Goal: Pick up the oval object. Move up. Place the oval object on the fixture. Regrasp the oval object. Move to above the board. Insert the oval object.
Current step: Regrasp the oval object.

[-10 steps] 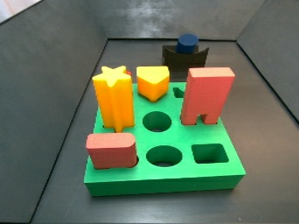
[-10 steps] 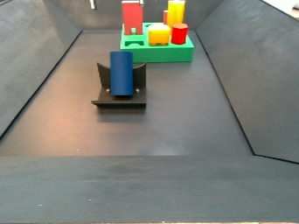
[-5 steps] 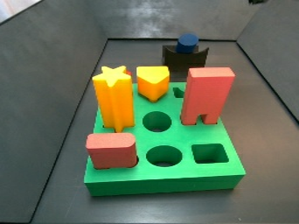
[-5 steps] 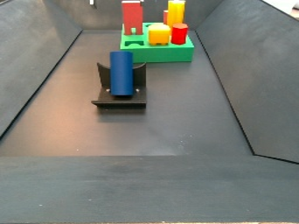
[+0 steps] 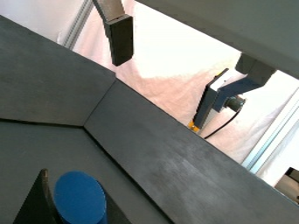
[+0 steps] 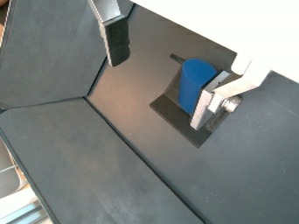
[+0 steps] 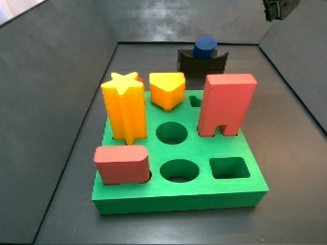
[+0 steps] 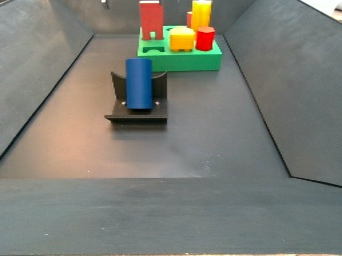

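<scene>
The oval object, a dark blue peg, stands upright in the black fixture's notch in both side views [image 8: 139,80] [image 7: 205,45]. The fixture [image 8: 136,114] sits on the dark floor in front of the green board [image 8: 189,63]. My gripper [image 6: 163,77] is open and empty, high above the peg. In one wrist view the peg [image 6: 193,81] [image 5: 79,196] lies far below the fingers [image 5: 121,40]. A dark part of the gripper [image 7: 274,9] shows at the upper edge of a side view. The board [image 7: 182,198] has open round and square holes near its front.
On the board stand a yellow star block [image 7: 124,107], a yellow block [image 7: 167,89], a red arch block [image 7: 228,104] and a salmon rounded block [image 7: 122,165]. Sloped dark walls [image 8: 40,90] enclose the floor.
The gripper has turned into view at the top right of a side view. The peg, fixture and board have not moved.
</scene>
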